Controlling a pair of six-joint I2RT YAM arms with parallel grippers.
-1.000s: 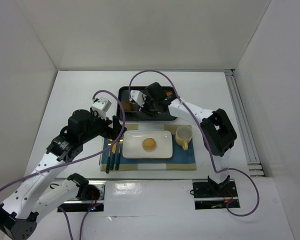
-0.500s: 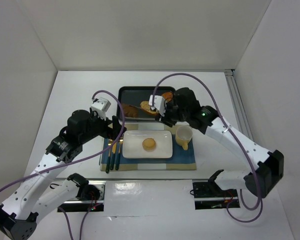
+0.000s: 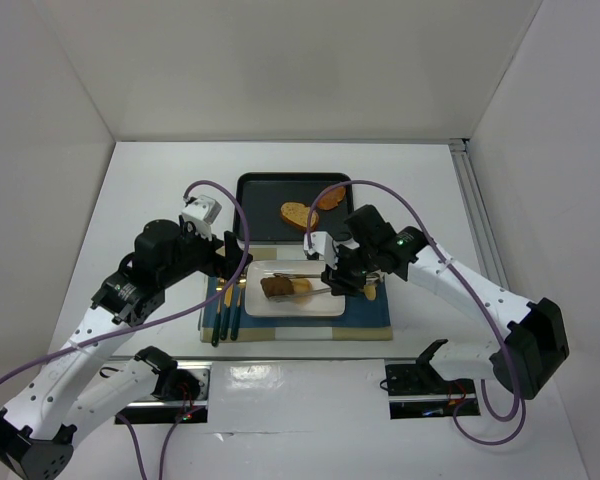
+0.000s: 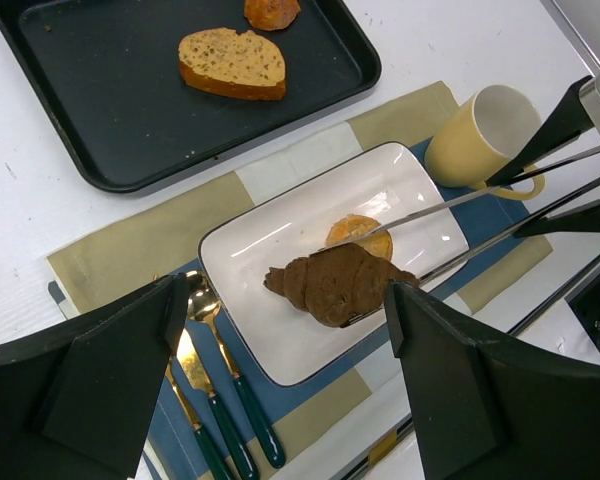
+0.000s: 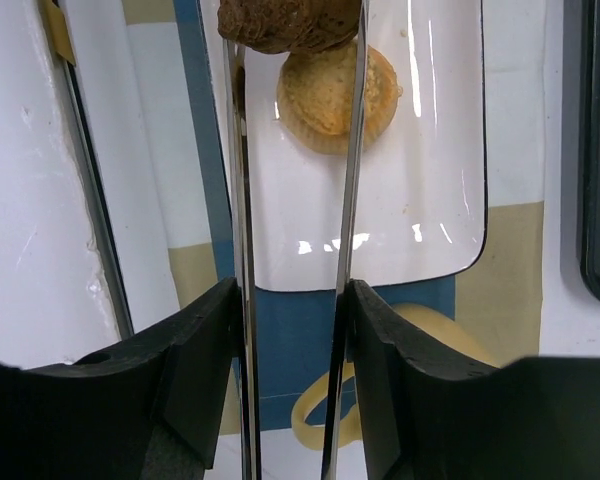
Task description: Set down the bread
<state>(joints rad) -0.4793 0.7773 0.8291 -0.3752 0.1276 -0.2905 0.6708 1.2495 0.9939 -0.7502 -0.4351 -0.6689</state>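
A white worktop (image 3: 150, 190) forms the base of a plain white booth. The back wall (image 3: 290, 70) rises from its far edge. The left wall (image 3: 30, 150) and the right wall (image 3: 555, 150) stand along its side edges. What look like pale metal rails (image 3: 485, 250) run along the right edge. The light is soft and even, with glare on a glossy strip (image 3: 300, 372) at the near edge.

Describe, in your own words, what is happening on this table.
The right pincer grips long metal tongs, which clamp a dark brown croissant on or just above the white rectangular plate, beside a small round bun. The left pincer hangs open above the cutlery, holding nothing. A bread slice lies in the black tray.
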